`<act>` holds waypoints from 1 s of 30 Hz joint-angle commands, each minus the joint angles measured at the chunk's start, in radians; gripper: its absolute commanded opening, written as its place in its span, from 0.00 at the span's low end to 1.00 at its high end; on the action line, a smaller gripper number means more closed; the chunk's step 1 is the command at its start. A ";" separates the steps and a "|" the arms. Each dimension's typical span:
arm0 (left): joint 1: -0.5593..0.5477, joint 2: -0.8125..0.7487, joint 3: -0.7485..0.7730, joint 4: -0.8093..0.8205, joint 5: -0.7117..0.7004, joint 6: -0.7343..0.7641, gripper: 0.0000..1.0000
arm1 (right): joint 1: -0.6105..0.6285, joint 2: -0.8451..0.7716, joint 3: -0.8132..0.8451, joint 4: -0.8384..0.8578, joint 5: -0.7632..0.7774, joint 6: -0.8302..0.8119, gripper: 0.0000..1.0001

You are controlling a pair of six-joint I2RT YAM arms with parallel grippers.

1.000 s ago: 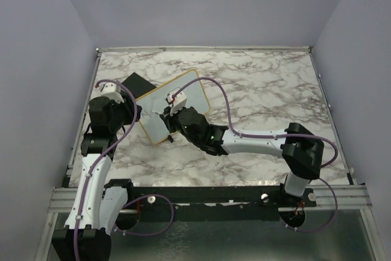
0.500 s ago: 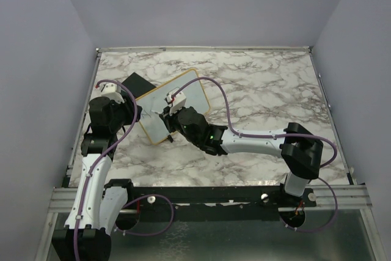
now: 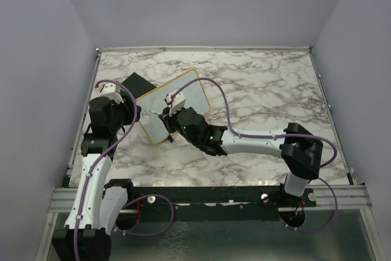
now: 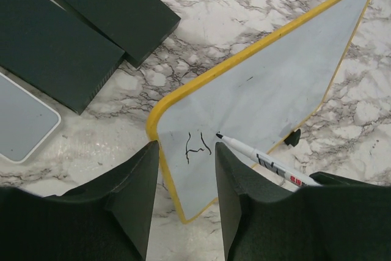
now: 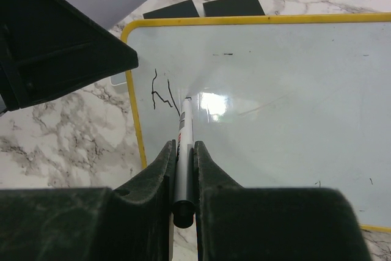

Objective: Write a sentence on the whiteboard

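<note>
From the top external camera, you had the whiteboard [image 3: 189, 93] lying askew on the marble table [image 3: 269, 90]. A black block [image 3: 135, 84] sat just off the whiteboard's far left edge. Your left gripper [image 3: 135, 114] sat at the whiteboard's left end, and your right gripper [image 3: 166, 117] was over its near left part.

In the left wrist view, the left gripper's jaws stood partly apart, astride the whiteboard's rounded corner, with nothing clamped between them. Whether they touched the yellow frame could not be told. The sentence [image 4: 195, 148] was only a few dark strokes just inside that corner. The marker [image 4: 263, 160] had its tip on the whiteboard right beside them.

In the right wrist view, your right gripper's jaws were closed tight on the marker's barrel.
</note>
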 commanded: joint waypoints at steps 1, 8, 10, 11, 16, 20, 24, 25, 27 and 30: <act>-0.004 -0.010 -0.002 -0.014 -0.053 0.004 0.45 | 0.011 0.010 -0.005 0.013 0.004 -0.004 0.00; -0.003 0.022 -0.002 -0.014 -0.026 -0.005 0.50 | 0.014 0.007 -0.005 0.013 0.011 -0.008 0.00; -0.002 0.028 -0.002 -0.011 -0.027 -0.005 0.52 | 0.016 0.008 -0.005 0.014 0.013 -0.010 0.00; -0.001 0.031 -0.001 -0.013 -0.025 -0.005 0.52 | 0.016 0.009 -0.005 0.014 0.013 -0.010 0.00; -0.002 0.048 -0.002 -0.004 0.015 -0.005 0.52 | 0.019 0.009 -0.005 0.009 0.017 -0.009 0.00; 0.000 0.052 -0.003 0.003 0.031 -0.002 0.52 | 0.021 0.012 -0.004 0.004 0.019 -0.010 0.00; 0.000 0.056 -0.004 0.004 0.040 0.001 0.51 | 0.022 0.013 -0.007 0.002 0.025 -0.012 0.00; 0.000 0.055 -0.004 0.006 0.040 0.002 0.51 | 0.023 0.013 -0.008 0.000 0.027 -0.011 0.00; 0.000 0.055 -0.004 0.007 0.041 0.003 0.51 | 0.023 0.012 -0.009 -0.003 0.028 -0.011 0.00; 0.000 0.055 -0.005 0.007 0.044 0.004 0.50 | 0.025 0.013 -0.014 -0.006 0.027 -0.009 0.00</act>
